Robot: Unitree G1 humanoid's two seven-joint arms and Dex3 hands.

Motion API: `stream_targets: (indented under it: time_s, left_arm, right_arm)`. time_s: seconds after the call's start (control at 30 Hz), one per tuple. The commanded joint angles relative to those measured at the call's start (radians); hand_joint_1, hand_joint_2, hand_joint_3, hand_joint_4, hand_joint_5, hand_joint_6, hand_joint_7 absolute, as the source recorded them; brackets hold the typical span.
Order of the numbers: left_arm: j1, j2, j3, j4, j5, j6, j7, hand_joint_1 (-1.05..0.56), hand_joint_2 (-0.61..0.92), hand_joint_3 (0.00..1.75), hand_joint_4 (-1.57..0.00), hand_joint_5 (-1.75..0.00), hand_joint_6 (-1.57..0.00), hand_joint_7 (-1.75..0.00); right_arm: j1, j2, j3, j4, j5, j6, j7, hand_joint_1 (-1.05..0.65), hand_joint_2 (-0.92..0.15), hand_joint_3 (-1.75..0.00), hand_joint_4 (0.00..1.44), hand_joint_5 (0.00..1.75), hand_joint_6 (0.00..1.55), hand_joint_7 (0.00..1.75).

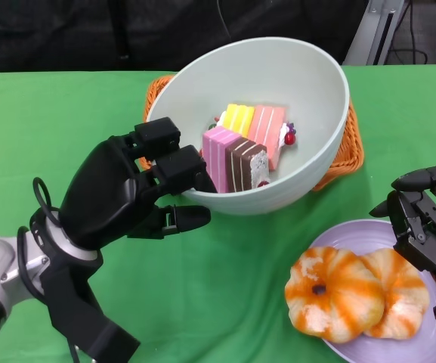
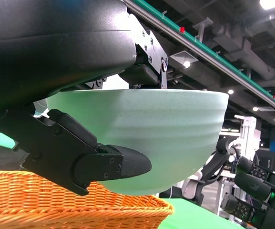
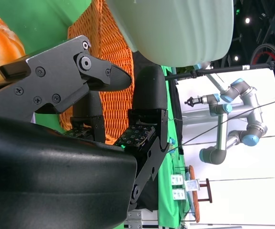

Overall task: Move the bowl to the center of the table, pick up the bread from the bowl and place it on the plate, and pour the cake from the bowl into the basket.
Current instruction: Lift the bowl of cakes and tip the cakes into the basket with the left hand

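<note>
My left hand point(image 1: 131, 189) grips the near rim of the pale green bowl point(image 1: 308, 113) and holds it lifted and tilted over the orange wicker basket point(image 1: 346, 151). Striped cake slices point(image 1: 244, 147) lie inside the bowl against its lower wall. In the left wrist view the bowl point(image 2: 175, 138) hangs above the basket point(image 2: 70, 202), clear of it. Two orange-striped breads point(image 1: 354, 291) rest on the lilac plate point(image 1: 354, 234) at the front right. My right hand point(image 1: 425, 223) is beside the plate with fingers apart, holding nothing; in its own view its fingers point(image 3: 142, 119) face the basket point(image 3: 104, 52).
A green cloth point(image 1: 44, 128) covers the table. A dark backdrop point(image 1: 89, 30) and a metal frame leg point(image 1: 372, 30) stand behind it. Beyond the table, the right wrist view shows another robot arm point(image 3: 232, 119).
</note>
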Motion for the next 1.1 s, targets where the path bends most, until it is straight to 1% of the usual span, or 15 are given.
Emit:
stream_targets:
  time_s: [0.03, 0.27, 0.37, 0.5, 0.57, 0.67, 0.8, 0.9, 1.0, 1.1]
  left_arm:
    - [-0.042, 0.0, 0.023, 0.002, -0.036, 0.006, -0.007, -0.11, 0.8, 0.63, -0.61, -1.75, -0.55, -1.53]
    - [-0.07, -0.008, 0.022, 0.011, -0.036, 0.01, -0.023, -0.1, 0.8, 0.66, -0.6, -1.75, -0.51, -1.61]
    - [-0.098, -0.018, 0.021, 0.034, -0.047, 0.013, -0.049, -0.11, 0.79, 0.67, -0.61, -1.75, -0.52, -1.63]
    - [-0.121, -0.033, 0.018, 0.064, -0.066, 0.016, -0.076, -0.11, 0.79, 0.68, -0.62, -1.75, -0.53, -1.62]
    - [-0.133, -0.041, 0.016, 0.078, -0.076, 0.016, -0.091, -0.13, 0.8, 0.68, -0.62, -1.75, -0.53, -1.6]
    - [-0.147, -0.054, 0.016, 0.097, -0.079, 0.013, -0.098, -0.15, 0.81, 0.64, -0.62, -1.74, -0.56, -1.57]
    - [-0.161, -0.071, 0.019, 0.118, -0.084, 0.015, -0.108, -0.15, 0.81, 0.64, -0.63, -1.72, -0.56, -1.58]
    - [-0.172, -0.082, 0.019, 0.138, -0.102, 0.009, -0.126, -0.16, 0.82, 0.66, -0.62, -1.74, -0.55, -1.6]
    - [-0.18, -0.087, 0.017, 0.151, -0.115, 0.002, -0.136, -0.16, 0.82, 0.67, -0.61, -1.75, -0.54, -1.6]
    - [-0.184, -0.093, 0.018, 0.162, -0.124, -0.002, -0.145, -0.16, 0.83, 0.68, -0.6, -1.75, -0.53, -1.61]
  right_arm:
    - [-0.009, -0.015, -0.003, 0.003, 0.009, 0.011, 0.004, -0.13, -0.71, -0.71, 0.72, 1.57, 0.67, 1.19]
    - [-0.012, -0.01, -0.002, 0.009, -0.007, -0.001, -0.008, -0.12, -0.71, -0.71, 0.74, 1.56, 0.69, 1.19]
    - [-0.011, -0.009, -0.001, 0.01, -0.001, 0.0, -0.003, -0.12, -0.71, -0.71, 0.74, 1.56, 0.68, 1.19]
    - [-0.01, -0.009, 0.0, 0.013, -0.001, -0.005, 0.003, -0.12, -0.71, -0.7, 0.74, 1.55, 0.67, 1.19]
    - [-0.008, -0.004, 0.003, 0.01, -0.01, -0.01, -0.006, -0.12, -0.71, -0.72, 0.74, 1.57, 0.68, 1.2]
    - [-0.007, -0.001, 0.004, 0.008, -0.013, -0.008, -0.014, -0.12, -0.7, -0.74, 0.73, 1.57, 0.68, 1.21]
    - [-0.008, 0.0, 0.007, 0.016, -0.016, -0.017, -0.016, -0.12, -0.71, -0.74, 0.73, 1.58, 0.67, 1.21]
    - [-0.005, -0.002, 0.009, 0.012, -0.01, -0.008, -0.01, -0.12, -0.71, -0.73, 0.72, 1.58, 0.66, 1.22]
    - [-0.007, -0.001, 0.01, 0.025, -0.018, -0.03, -0.011, -0.11, -0.72, -0.71, 0.72, 1.59, 0.66, 1.22]
    - [-0.011, -0.005, 0.011, 0.034, -0.017, -0.029, -0.006, -0.12, -0.73, -0.7, 0.72, 1.59, 0.66, 1.22]
